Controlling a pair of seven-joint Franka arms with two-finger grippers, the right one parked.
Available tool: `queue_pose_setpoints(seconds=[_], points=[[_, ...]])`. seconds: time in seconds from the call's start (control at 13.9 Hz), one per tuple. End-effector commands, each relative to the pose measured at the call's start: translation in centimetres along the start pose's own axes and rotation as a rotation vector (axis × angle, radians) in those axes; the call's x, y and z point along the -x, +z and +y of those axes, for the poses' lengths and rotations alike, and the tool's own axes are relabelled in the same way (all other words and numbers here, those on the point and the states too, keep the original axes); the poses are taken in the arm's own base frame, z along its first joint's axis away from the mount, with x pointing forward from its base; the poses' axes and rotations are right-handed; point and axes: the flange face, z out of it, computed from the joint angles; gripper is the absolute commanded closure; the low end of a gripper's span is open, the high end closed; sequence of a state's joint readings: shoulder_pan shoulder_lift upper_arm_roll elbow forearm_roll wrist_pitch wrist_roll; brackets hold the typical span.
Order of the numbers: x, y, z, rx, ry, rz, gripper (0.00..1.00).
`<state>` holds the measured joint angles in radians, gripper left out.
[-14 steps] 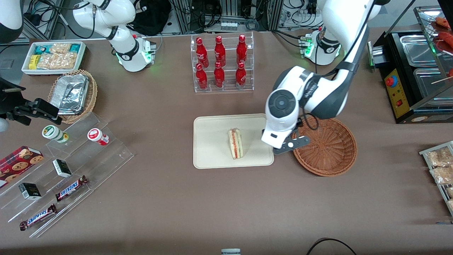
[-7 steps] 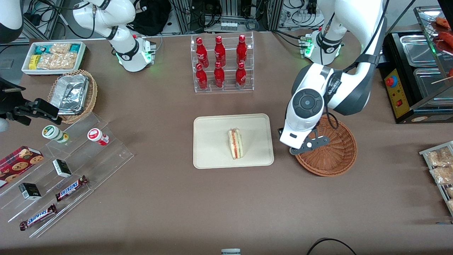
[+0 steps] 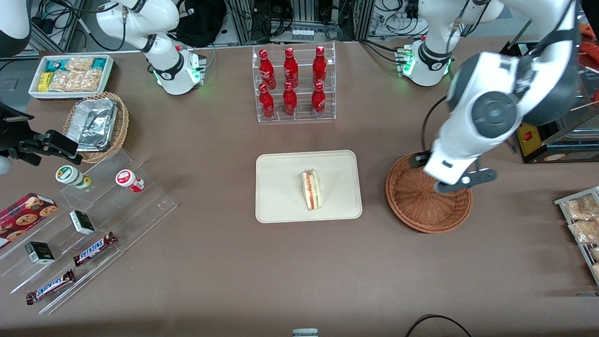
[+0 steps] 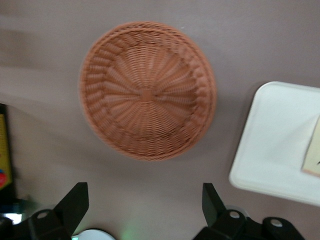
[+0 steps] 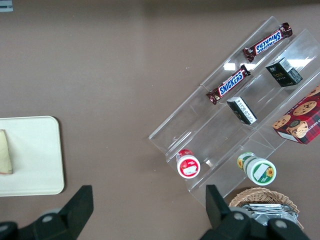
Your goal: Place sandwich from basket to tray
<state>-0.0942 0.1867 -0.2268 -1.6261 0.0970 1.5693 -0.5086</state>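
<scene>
The sandwich (image 3: 311, 189) lies on the cream tray (image 3: 281, 187), its red, white and green layers facing up. The round reddish-brown basket (image 3: 421, 206) sits beside the tray, toward the working arm's end, with nothing in it. My left gripper (image 3: 451, 177) hangs high above the basket's rim at the edge away from the tray. In the left wrist view the gripper (image 4: 145, 200) is open with only bare table between its fingers (image 4: 75, 200); the basket (image 4: 147, 90), the tray (image 4: 275, 145) and a sliver of the sandwich (image 4: 313, 160) show as well.
A rack of red bottles (image 3: 292, 84) stands farther from the front camera than the tray. A black machine (image 3: 547, 103) and a rack of packets (image 3: 582, 220) are at the working arm's end. An acrylic snack stand (image 3: 84, 220), foil-tray basket (image 3: 96, 124) and white bin (image 3: 70, 75) are at the parked arm's end.
My left arm has swung away from the tray's edge, across the basket toward the working arm's end, and risen. The sandwich has stayed on the tray.
</scene>
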Motion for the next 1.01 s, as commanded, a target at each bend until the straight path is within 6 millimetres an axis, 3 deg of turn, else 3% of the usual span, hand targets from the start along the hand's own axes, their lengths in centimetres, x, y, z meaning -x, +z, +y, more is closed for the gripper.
queue_pose_setpoints(seconds=[0.0,0.36,0.94], points=[[1.3,-1.8,-4.6,0.009,0.081,-0.026,0.0],[2.3,-4.1,-11.1,0.017,0.17,-0.052,0.0],[5.2,-7.8,-17.1,0.028,0.166,-0.034,0.0]])
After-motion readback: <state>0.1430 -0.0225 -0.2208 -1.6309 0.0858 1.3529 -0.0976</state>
